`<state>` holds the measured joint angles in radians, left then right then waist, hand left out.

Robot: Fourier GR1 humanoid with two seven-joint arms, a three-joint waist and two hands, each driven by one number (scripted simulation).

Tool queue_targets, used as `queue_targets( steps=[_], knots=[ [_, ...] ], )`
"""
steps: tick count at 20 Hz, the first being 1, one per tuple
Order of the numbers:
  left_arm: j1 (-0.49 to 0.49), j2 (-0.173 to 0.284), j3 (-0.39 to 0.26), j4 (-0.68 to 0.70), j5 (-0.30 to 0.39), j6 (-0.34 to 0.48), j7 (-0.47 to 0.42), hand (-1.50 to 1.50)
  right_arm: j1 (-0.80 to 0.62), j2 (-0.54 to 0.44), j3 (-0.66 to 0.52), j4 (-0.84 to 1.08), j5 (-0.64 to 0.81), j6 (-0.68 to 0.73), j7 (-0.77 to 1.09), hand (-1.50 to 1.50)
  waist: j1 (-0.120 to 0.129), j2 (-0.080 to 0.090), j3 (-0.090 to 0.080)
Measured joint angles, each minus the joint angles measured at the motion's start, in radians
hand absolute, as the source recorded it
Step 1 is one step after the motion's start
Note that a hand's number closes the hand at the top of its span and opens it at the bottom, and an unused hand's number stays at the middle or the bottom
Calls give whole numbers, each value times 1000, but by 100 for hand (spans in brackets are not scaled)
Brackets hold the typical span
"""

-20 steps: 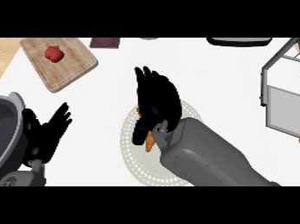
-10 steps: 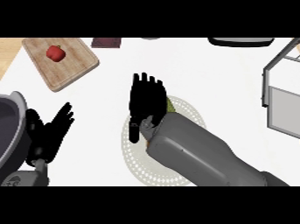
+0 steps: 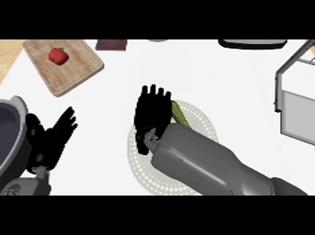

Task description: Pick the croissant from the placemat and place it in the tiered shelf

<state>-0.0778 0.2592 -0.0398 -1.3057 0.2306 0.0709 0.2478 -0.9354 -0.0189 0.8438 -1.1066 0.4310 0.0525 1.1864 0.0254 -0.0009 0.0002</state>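
- Left robot hand (image 3: 51,135) rests open, fingers up, near the tabletop's left edge beside a grey pot (image 3: 0,137); no hazard noted.
- Right robot hand (image 3: 151,114) lies flat over the placemat (image 3: 204,124), fingers straight, holding nothing. The croissant is hidden beneath it; closing blind could miss it or push it off.
- Tiered shelf (image 3: 302,87) stands well apart at the right edge; its frame risks a knock during carry.

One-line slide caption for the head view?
Right hand lies flat over the round placemat; left hand rests open beside the pot.
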Motion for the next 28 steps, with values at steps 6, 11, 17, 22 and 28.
queue_targets(
  steps=[6,11,17,22,28],
  knots=[
    [13,-1,2,-19,-4,-2,10,0,12,-1,67,33,-2,-40,7,-150,3,0,0],
    [16,-8,1,-17,-13,-5,-3,0,19,0,89,64,-2,-66,5,-150,0,0,1],
    [13,-10,7,-23,-15,-7,10,0,11,0,112,133,16,-91,-1,-150,1,1,1],
    [4,-11,12,-17,-21,-8,17,0,21,2,137,185,38,-115,-21,-150,0,2,0],
    [-7,-17,19,-20,-21,-13,36,0,31,5,139,242,51,-162,-60,-150,3,3,0]
  ],
)
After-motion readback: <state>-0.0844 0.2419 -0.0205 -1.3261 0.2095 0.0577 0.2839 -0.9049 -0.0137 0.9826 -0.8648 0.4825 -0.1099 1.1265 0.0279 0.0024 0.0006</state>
